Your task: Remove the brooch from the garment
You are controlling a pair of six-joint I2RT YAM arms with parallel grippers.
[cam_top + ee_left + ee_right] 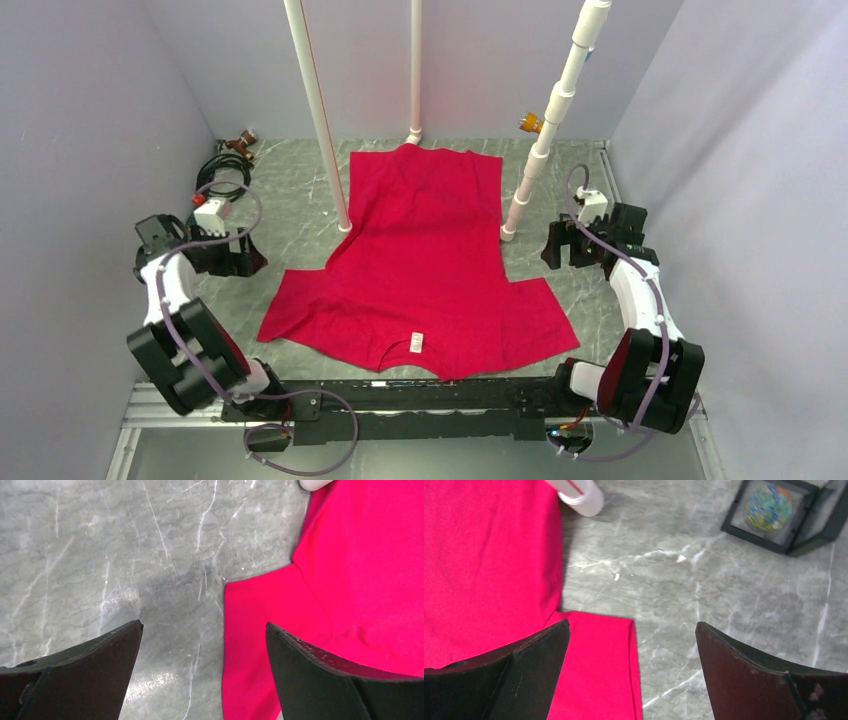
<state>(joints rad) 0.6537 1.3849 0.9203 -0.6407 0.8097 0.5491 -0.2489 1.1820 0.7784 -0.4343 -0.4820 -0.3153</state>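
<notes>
The garment, a bright red T-shirt [425,260], lies flat on the grey marble table with its neckline and small white label [416,342] toward the near edge. No brooch shows on it in any view. My left gripper [238,258] is open and empty, left of the shirt's left sleeve; in the left wrist view [204,627] its jaws stand wide over bare table and the sleeve edge [260,630]. My right gripper [558,245] is open and empty, right of the shirt; in the right wrist view [633,625] it spans the right sleeve's edge [594,670].
Three white poles stand at the back: one [320,120] at the shirt's left edge, one [414,70] behind it, one [545,140] at its right edge. Black cables [222,170] lie back left. A black-framed case with a colourful ball [774,510] sits right.
</notes>
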